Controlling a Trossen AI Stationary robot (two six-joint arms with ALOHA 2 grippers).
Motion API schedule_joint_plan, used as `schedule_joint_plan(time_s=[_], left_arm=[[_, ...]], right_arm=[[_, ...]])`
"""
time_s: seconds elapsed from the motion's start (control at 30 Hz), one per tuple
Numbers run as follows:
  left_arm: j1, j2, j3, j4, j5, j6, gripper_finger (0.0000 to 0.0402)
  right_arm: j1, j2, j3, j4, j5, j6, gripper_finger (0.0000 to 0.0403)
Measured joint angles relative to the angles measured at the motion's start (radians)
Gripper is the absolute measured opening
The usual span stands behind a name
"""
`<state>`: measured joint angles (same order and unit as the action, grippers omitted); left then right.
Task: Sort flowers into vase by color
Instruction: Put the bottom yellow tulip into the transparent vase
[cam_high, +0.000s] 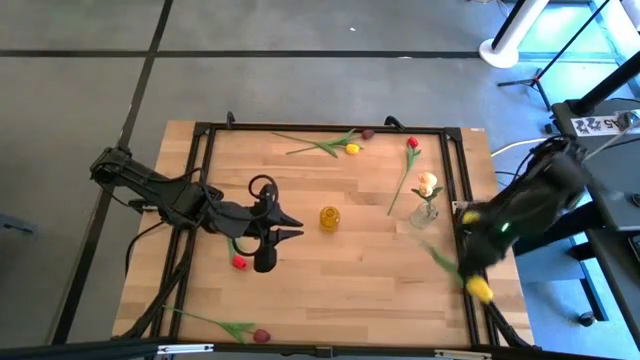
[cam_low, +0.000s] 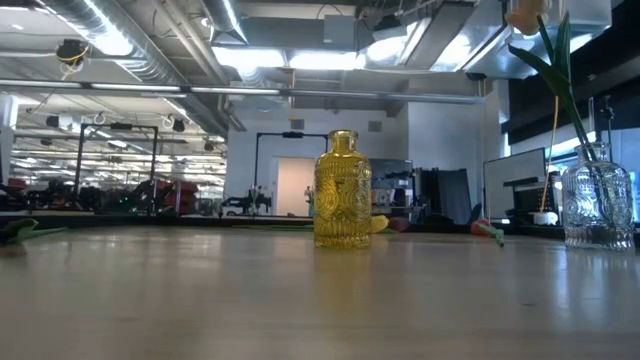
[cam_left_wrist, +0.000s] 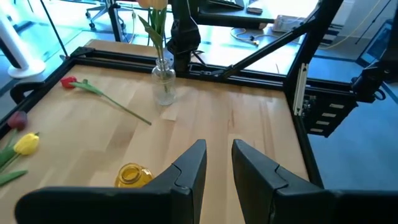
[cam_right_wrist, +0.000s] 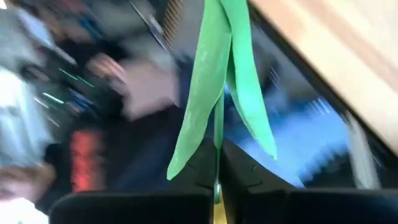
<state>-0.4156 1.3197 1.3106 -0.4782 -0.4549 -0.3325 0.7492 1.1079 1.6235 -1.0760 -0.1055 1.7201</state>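
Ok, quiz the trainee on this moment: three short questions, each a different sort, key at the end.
1. True or false: the clear glass vase already holds a cream tulip.
2. Which gripper holds a flower? A) left gripper B) right gripper
3. Fill in: the small vase at the table's middle is ____ coloured.

Key: 1 true. 2 B: its fingers pinch the green stem of a yellow tulip. 3 yellow.

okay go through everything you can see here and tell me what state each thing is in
Right gripper: shut on yellow tulip, at the table's right edge.
Left gripper: nearly shut, empty.
Clear vase: upright, holds cream tulip.
Yellow vase: upright, empty.
Red tulip: lying flat on the table.
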Motion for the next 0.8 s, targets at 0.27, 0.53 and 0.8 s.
schedule_joint_plan(time_s=[0.27,0.53,0.8], left_arm=[[0.0,0.0,0.0,0.001,0.0,-0.019,0.0074],[0.001,0.0,0.0,0.001,-0.015,-0.054,0.0074],[0.001,0.0,0.0,0.009,-0.058,-0.052,0.0074]], right_arm=[[0.0,-0.172,0.052,-0.083,0.443,0.086,0.0004],[0.001,-0.223,0.052,-0.171,0.541,0.109,0.0005],[0.003,-0.243,0.052,-0.234,0.513,0.15,0.0004]])
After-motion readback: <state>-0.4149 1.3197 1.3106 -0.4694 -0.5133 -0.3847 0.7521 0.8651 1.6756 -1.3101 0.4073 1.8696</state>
